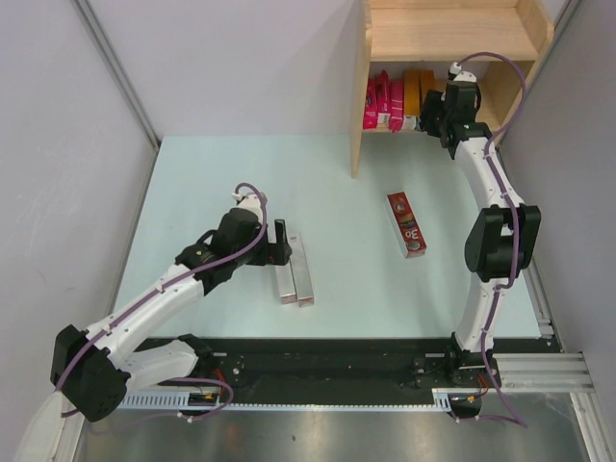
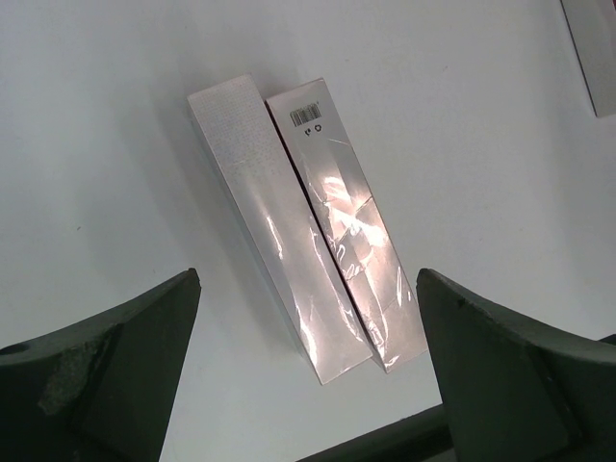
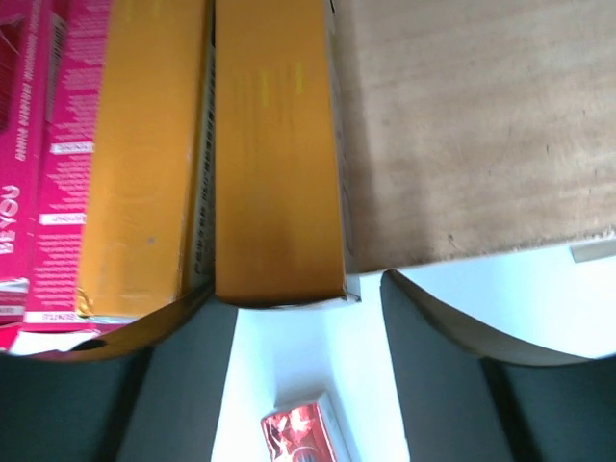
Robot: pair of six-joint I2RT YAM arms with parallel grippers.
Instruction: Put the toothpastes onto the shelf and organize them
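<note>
Two silver-grey toothpaste cartons (image 1: 294, 272) lie side by side on the table. In the left wrist view they (image 2: 308, 231) lie just ahead of my left gripper (image 2: 308, 385), which is open and empty above their near ends. A dark red carton (image 1: 406, 223) lies flat mid-table. The wooden shelf (image 1: 452, 38) stands at the far right. On its lower board (image 3: 462, 125) are pink cartons (image 3: 48, 164), an orange-yellow one (image 3: 144, 154) and a gold-tan one (image 3: 274, 154). My right gripper (image 3: 298, 318) is open at the gold-tan carton's near end, not clamping it.
The shelf's left side panel (image 1: 358, 106) juts towards the table next to the pink cartons (image 1: 377, 104). The dark red carton also shows below my right gripper (image 3: 300, 433). Grey walls close in the table on the left and right.
</note>
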